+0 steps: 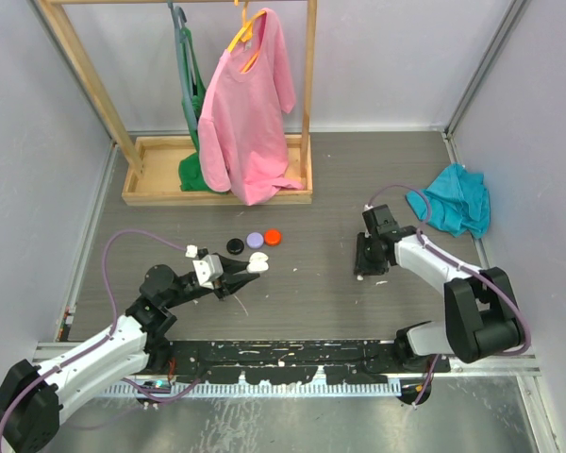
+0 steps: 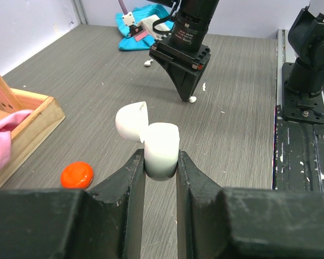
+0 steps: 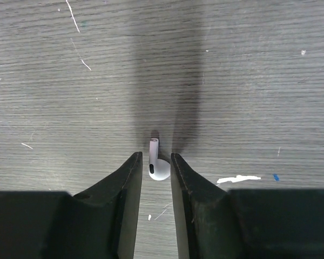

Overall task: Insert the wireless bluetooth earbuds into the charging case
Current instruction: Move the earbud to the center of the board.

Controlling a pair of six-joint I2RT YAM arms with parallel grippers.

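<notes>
My left gripper (image 1: 253, 266) is shut on a white charging case (image 2: 162, 147) with its lid (image 2: 130, 121) hinged open, held above the table. The case also shows in the top view (image 1: 258, 261). My right gripper (image 1: 362, 273) points straight down at the table. Its jaws stand narrowly apart on either side of a white earbud (image 3: 157, 167) that lies on the table, with a small gap on the left side. From the left wrist view that earbud (image 2: 193, 99) shows at the right fingertips. A second white earbud (image 2: 147, 63) lies farther off, near the blue cloth.
Three round cases lie in a row mid-table: black (image 1: 234, 245), lilac (image 1: 255, 240) and red (image 1: 273, 236). A wooden rack base (image 1: 151, 193) with hanging pink and green clothes stands at the back left. A teal cloth (image 1: 453, 200) lies at the back right.
</notes>
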